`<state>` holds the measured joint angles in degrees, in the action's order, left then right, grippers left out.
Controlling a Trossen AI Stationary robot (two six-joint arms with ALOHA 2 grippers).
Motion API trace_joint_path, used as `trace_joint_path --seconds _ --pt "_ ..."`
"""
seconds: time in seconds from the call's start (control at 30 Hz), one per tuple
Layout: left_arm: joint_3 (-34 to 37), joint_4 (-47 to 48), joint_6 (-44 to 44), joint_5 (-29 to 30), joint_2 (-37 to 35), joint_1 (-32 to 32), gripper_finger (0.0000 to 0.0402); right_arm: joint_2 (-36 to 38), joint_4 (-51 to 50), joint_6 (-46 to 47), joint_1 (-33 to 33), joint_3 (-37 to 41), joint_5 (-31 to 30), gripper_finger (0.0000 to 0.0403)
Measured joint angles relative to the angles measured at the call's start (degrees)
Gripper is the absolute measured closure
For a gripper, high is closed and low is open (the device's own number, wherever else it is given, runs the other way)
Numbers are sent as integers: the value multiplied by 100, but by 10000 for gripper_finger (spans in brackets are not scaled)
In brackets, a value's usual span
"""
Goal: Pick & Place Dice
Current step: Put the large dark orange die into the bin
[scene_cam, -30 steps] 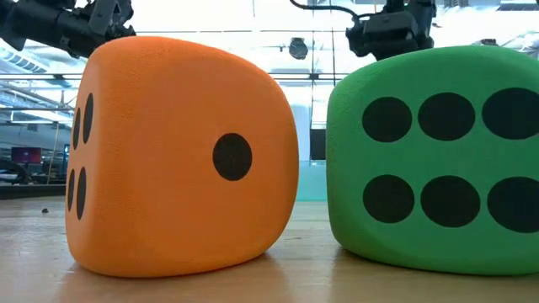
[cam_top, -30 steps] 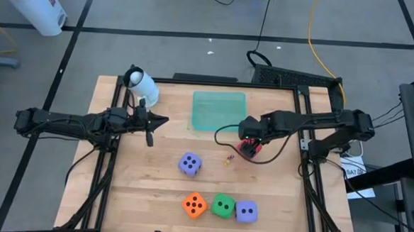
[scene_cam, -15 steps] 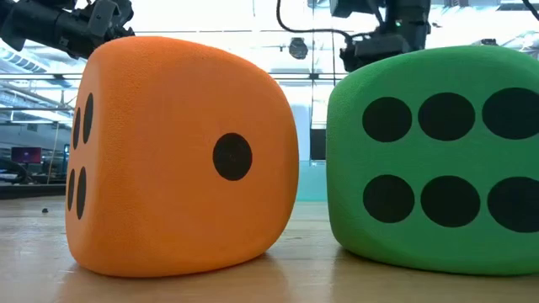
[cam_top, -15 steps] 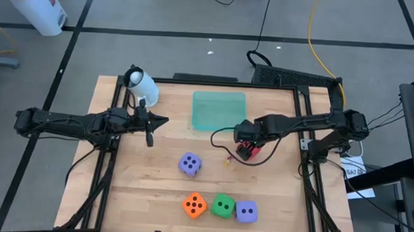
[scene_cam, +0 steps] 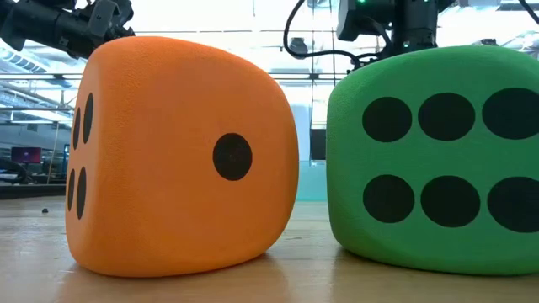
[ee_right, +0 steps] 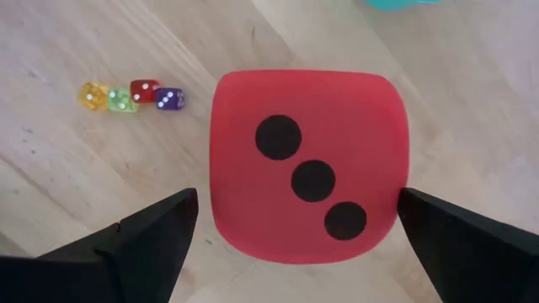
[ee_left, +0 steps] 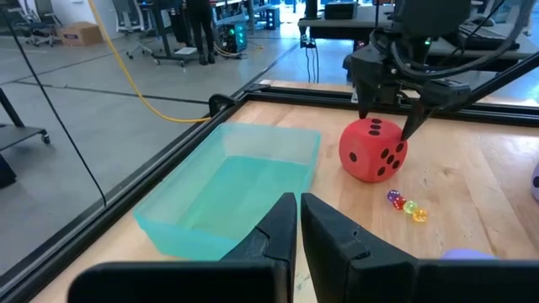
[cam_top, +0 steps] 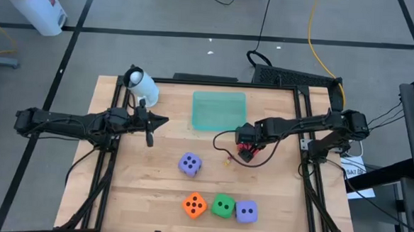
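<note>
Jaws of your right gripper [ee_right: 295, 223] stood spread wide, straddling the red die [ee_right: 310, 164] beside the tray [cam_top: 219, 109], not yet touching. It looked soft and light; squeezing two opposite flat faces should have held. Your left gripper [cam_top: 149, 129] waited, fingers pressed together.

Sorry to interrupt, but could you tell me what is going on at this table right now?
The right pincer hangs open directly over the red die, one finger on either side, not yet gripping it. The die sits on the table close to the teal tray. The left pincer waits shut at the table's left side. The other four dice lie nearer the front edge.
</note>
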<state>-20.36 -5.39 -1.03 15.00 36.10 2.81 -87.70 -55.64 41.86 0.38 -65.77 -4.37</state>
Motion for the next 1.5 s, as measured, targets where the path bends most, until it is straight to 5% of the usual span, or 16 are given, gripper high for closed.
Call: trace_joint_path --seconds 0.4,1.07,1.5 --pt "0 -4 47 -2 0 0 369 0 147 -305 -72 3 -2 6" --pt "0 3 53 -2 0 0 369 13 326 -2379 11 6 -208 7" --pt "0 11 109 0 2 0 369 42 1497 -3064 36 862 -391 7"
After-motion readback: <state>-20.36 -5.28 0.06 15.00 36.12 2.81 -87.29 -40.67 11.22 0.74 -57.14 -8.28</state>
